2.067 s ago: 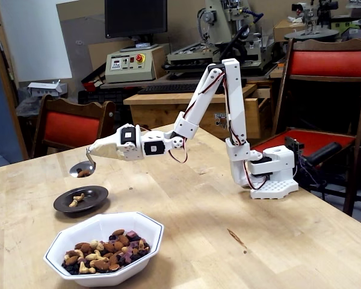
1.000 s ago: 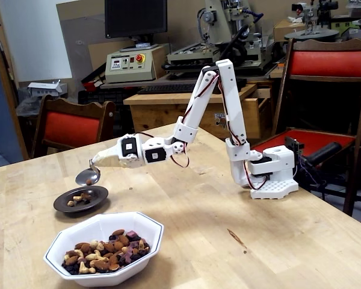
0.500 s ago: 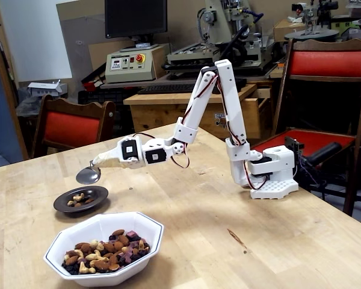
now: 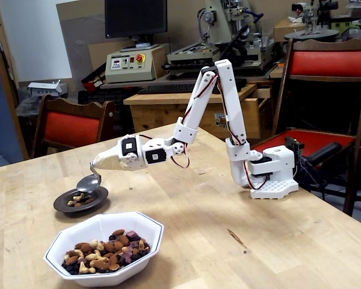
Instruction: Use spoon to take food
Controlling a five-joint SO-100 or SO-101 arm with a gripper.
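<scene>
Nearest the camera in the fixed view stands a white octagonal bowl (image 4: 105, 247) holding the food (image 4: 105, 248) — a loose heap of brown nuts, pale nuts and dark pieces, filling only its lower part. Just beyond it, to the left, sits a small dark plate (image 4: 62, 208) with a few pieces of the same mix already on it. The spoon (image 4: 89, 182) hangs directly over that plate, its bowl low, close above the rim and the pieces; whether it touches them cannot be told. The handle rises steeply to the gripper (image 4: 96, 162), which is closed on the handle's upper end. The spoon's bowl looks empty.

The relation that governs the next move: the white bowl's food lies nearer the camera and slightly right of the spoon — a short swing toward the viewer. The bowl's raised rim is the one obstacle; the spoon must probably lift to clear it. Behind, the arm's base (image 4: 271, 174) stands well apart, with red chairs (image 4: 72, 127) beyond the table (image 4: 277, 241).
</scene>
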